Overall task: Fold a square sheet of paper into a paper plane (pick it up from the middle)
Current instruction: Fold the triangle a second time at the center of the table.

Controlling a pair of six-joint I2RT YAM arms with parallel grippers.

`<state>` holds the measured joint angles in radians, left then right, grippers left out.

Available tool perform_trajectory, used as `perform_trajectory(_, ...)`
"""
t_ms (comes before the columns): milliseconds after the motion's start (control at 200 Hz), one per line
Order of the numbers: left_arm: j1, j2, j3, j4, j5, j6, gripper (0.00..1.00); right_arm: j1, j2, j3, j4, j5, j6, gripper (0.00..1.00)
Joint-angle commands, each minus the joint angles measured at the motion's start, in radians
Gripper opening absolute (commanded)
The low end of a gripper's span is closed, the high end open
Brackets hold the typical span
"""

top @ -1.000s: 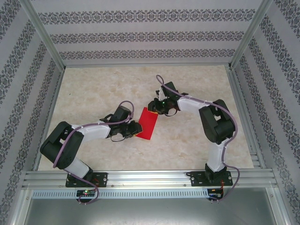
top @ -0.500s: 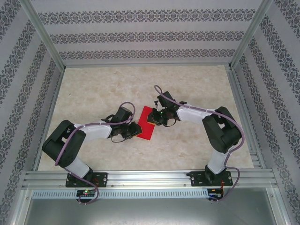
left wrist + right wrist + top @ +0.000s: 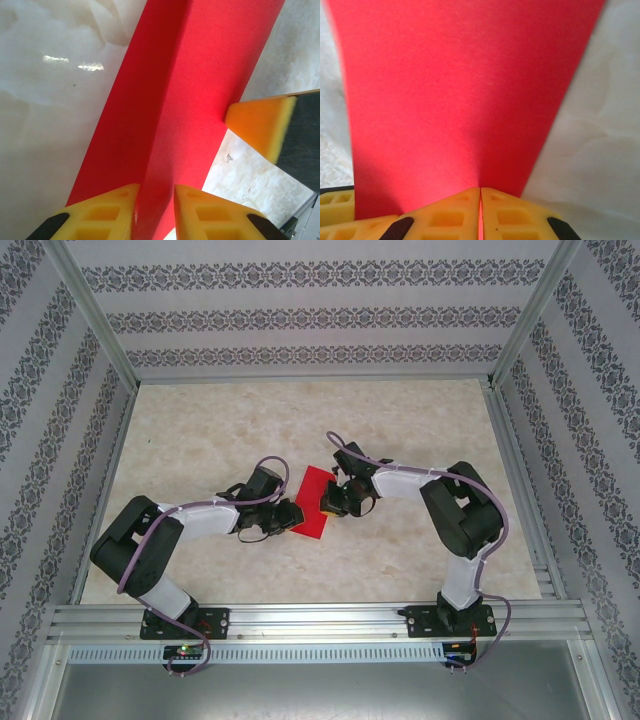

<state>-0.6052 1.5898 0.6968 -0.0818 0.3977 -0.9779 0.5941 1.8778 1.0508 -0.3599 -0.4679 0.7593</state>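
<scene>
The pale marbled desk [image 3: 200, 420] carries one thing, the red paper [image 3: 312, 502], which lies near the middle between the two arms. The left arm [image 3: 190, 520] reaches in from the near left and the right arm [image 3: 440, 500] from the near right, so they meet over the paper from opposite sides.

The paper is not flat. In the left wrist view it [image 3: 185, 100] rises into a long ridge down its length, like a half-made fold.

In the last second the right claw [image 3: 335, 502] has come down from the paper's far corner to its right edge and drawn its fingers together. Its own view shows them [image 3: 480, 200] meeting with only a thin red sliver between, so it is clamped on the edge of the paper [image 3: 460, 90].

The left claw [image 3: 155, 200] stands at the near end of the ridge, its fingers a little apart with the raised paper filling the gap. It is not clamped on that fold.

With only the right edge now held, the paper seems ready to be lifted or creased. It is far from a plane.
</scene>
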Motion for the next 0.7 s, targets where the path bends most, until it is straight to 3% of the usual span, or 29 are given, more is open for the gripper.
perform_trajectory(0,-0.016,-0.024,0.023,0.050,0.033,-0.003,0.26,0.009,0.024,0.015,-0.017,0.012,-0.020,0.10)
perform_trajectory(265,-0.018,-0.038,0.008,0.224,0.110,-0.051,0.33,0.009,0.046,0.009,-0.027,0.020,-0.031,0.10)
perform_trajectory(694,-0.018,0.006,0.020,0.301,0.118,-0.083,0.44,-0.004,0.049,-0.003,-0.023,0.007,-0.034,0.10)
